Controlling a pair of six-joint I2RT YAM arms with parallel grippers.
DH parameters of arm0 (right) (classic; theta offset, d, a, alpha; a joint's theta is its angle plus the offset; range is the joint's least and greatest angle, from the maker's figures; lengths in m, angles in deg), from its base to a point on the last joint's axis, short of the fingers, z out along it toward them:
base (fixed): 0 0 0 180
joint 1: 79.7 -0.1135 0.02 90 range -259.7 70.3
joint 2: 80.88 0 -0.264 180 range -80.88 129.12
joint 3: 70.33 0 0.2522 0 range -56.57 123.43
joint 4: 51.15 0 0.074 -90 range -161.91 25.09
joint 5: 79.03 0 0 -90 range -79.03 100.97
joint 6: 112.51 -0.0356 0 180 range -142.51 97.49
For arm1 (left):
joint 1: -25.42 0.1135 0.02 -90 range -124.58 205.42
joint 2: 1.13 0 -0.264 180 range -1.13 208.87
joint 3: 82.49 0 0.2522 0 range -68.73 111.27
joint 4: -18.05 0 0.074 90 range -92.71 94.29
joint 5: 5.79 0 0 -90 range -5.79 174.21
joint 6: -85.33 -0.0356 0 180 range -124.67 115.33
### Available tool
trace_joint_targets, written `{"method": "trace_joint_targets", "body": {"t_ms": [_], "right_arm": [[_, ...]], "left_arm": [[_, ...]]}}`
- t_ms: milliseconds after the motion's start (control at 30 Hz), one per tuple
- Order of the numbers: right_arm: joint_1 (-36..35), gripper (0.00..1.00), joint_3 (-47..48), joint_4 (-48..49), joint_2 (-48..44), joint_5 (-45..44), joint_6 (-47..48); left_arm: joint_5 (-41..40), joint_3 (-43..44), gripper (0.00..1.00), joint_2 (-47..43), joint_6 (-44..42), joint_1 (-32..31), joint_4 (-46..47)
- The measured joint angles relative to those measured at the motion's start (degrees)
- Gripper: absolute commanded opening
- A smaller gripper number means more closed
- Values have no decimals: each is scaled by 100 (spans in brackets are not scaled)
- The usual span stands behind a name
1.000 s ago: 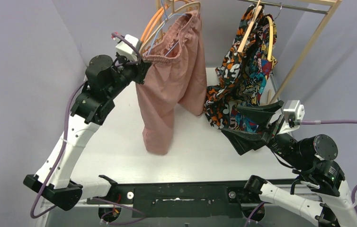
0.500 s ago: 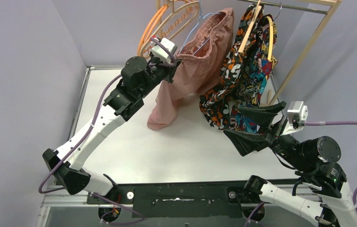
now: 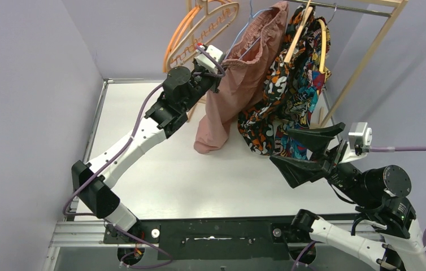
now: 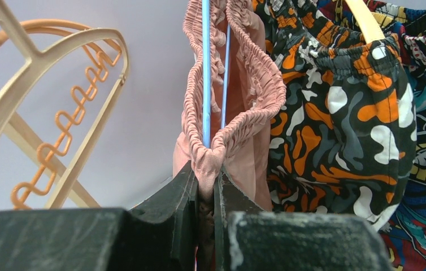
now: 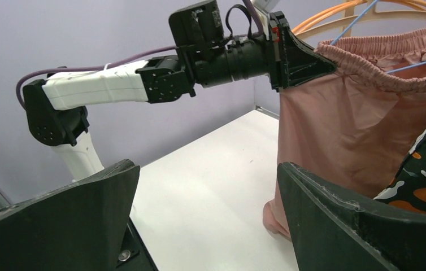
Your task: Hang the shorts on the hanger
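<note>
The dusty-pink shorts [image 3: 239, 84] hang at the back, their gathered waistband [image 4: 244, 73] spread over the thin light-blue wire hanger [image 3: 239, 35]. Both blue wires [image 4: 205, 73] run inside the waistband. My left gripper [image 3: 220, 63] is shut on the waistband's lower fold [image 4: 205, 172], with pink cloth pinched between the black fingers. One leg's end [image 3: 208, 145] rests on the table. My right gripper [image 3: 281, 145] is open and holds nothing; it hovers to the right of the shorts, which show in the right wrist view [image 5: 346, 124].
A black-orange-blue patterned garment [image 3: 290, 96] hangs on a wooden hanger right beside the shorts, touching them. An orange hanger [image 3: 182, 34] and pale wooden hangers [image 3: 216, 17] hang at the back left. A wooden rail frame [image 3: 369, 53] slants at the right. White table [image 3: 160, 169] below.
My left arm has swung right and further back, carrying the shorts and blue hanger up against the patterned garment; the legs trailed right across the table. The right gripper barely moved.
</note>
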Motion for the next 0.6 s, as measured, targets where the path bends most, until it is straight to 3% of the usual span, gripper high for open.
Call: {"method": "trace_joint_targets", "body": {"t_ms": [600], "right_arm": [[13,98,-68,90,-7,81,-168]], "left_arm": [[188,1416,0,1652,-2,-7,448]]}}
